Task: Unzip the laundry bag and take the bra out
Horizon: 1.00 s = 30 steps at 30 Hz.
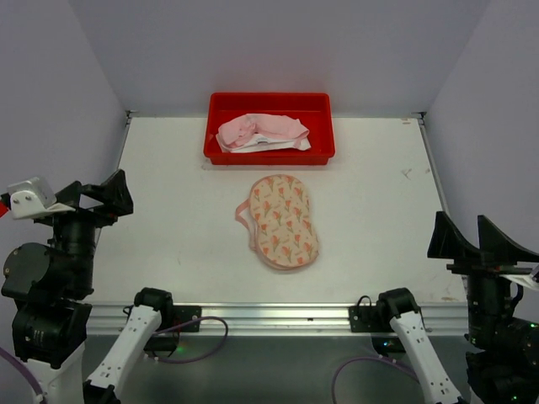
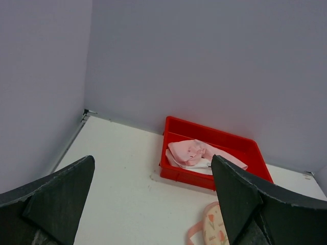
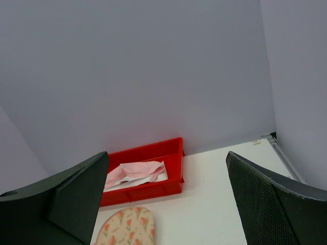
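Note:
The laundry bag (image 1: 285,220), a two-lobed cream pouch with red-orange marks and pink trim, lies flat in the middle of the table; a pink loop sticks out at its left side. Part of it shows in the left wrist view (image 2: 214,228) and the right wrist view (image 3: 127,227). Pale pink and white cloths lie in the red tray (image 1: 269,156), also in the wrist views (image 2: 196,154) (image 3: 134,172). My left gripper (image 1: 105,195) is open and empty at the left edge. My right gripper (image 1: 472,240) is open and empty at the right edge. Both are far from the bag.
The red tray stands at the back middle against the wall. Grey walls close the table on three sides. A metal rail (image 1: 269,318) runs along the near edge between the arm bases.

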Available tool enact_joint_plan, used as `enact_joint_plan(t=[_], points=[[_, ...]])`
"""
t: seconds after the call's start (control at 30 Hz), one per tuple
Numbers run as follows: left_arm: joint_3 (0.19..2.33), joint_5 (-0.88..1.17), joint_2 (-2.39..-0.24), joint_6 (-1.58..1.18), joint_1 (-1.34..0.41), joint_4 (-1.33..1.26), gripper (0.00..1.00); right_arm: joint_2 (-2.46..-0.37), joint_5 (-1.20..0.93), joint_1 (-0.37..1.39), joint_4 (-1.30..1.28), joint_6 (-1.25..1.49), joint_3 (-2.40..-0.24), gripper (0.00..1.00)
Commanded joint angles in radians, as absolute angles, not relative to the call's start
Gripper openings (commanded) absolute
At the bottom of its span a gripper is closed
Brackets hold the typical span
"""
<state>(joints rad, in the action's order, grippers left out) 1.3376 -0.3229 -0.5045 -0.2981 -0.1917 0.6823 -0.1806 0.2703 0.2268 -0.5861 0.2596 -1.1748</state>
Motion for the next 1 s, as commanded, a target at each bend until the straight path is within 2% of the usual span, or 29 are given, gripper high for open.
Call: enact_joint_plan(t=[0.0,0.4,0.97], points=[[1.312,-0.327,-0.485,-0.253,-0.187,0.732,1.0,-0.143,0.238,0.225,-0.568,0.207,-1.123,0.99],[1.238,-0.356,-0.393,-0.279,-0.187,0.735,1.0,-0.1,0.204,0.225,-0.587,0.206,-1.118,0.99],[1.178,-0.316,-0.411,-0.307,-0.187,0.723,1.0,-0.114,0.16,0.227,-0.563,0.218,-1.083,0.99]])
